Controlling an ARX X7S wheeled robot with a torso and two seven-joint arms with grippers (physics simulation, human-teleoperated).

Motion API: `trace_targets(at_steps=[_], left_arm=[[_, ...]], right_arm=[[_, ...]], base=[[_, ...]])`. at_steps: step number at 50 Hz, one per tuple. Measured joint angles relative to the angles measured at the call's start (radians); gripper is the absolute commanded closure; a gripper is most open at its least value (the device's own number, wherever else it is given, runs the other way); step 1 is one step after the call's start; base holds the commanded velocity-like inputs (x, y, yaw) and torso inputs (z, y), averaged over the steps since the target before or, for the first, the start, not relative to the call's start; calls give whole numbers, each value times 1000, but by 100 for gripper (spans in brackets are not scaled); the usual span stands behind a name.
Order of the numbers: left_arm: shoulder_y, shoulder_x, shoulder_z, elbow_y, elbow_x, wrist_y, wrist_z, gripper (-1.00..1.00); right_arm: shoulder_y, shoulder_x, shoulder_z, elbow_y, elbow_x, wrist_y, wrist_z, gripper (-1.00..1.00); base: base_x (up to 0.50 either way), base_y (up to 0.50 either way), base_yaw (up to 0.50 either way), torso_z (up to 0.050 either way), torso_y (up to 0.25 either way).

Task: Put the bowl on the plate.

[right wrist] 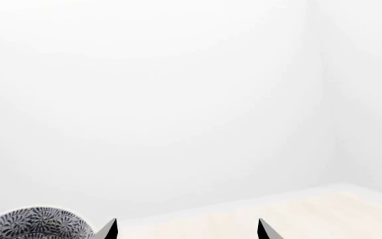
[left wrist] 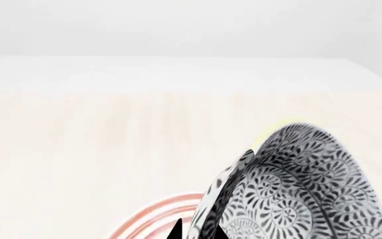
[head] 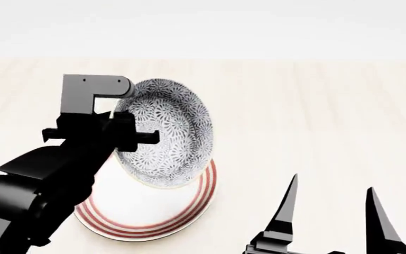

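The grey-blue floral bowl (head: 167, 132) hangs tilted steeply on its side above the plate (head: 143, 209), its lower edge close over the plate's far part. My left gripper (head: 129, 135) is shut on the bowl's rim; in the left wrist view the rim (left wrist: 208, 219) runs between the two dark fingertips, with the plate's red rings (left wrist: 154, 219) below. The bowl's patterned wall (left wrist: 310, 184) fills that view's corner. My right gripper (head: 330, 203) stands open to the right of the plate, nothing between its fingers. The right wrist view catches only an edge of the bowl (right wrist: 35, 224).
The pale wooden tabletop (head: 316, 116) stretches around the plate, ending at a far edge against a white wall (head: 203, 26). My left arm's black links (head: 40, 185) cover the plate's left side in the head view.
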Motion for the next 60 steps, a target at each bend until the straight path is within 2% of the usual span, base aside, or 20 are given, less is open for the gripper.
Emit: trace_targets(at_steps=[9, 24, 41, 60], left_arm=[[-62, 17, 95, -165, -111, 80, 4, 100], [-144, 27, 448, -368, -491, 219, -4, 100], [-172, 29, 754, -447, -844, 279, -5, 100], [-173, 30, 972, -458, -1082, 291, -5, 100]], right_arm=[[0, 2, -2, 4, 3, -4, 2, -100], [1, 8, -4, 7, 7, -8, 5, -100], [1, 12, -11, 13, 8, -13, 9, -100], [1, 16, -19, 19, 9, -17, 13, -100]], base=[[0, 0, 0, 0, 0], [0, 0, 0, 0, 1], [0, 0, 0, 0, 1], [0, 0, 0, 0, 0]])
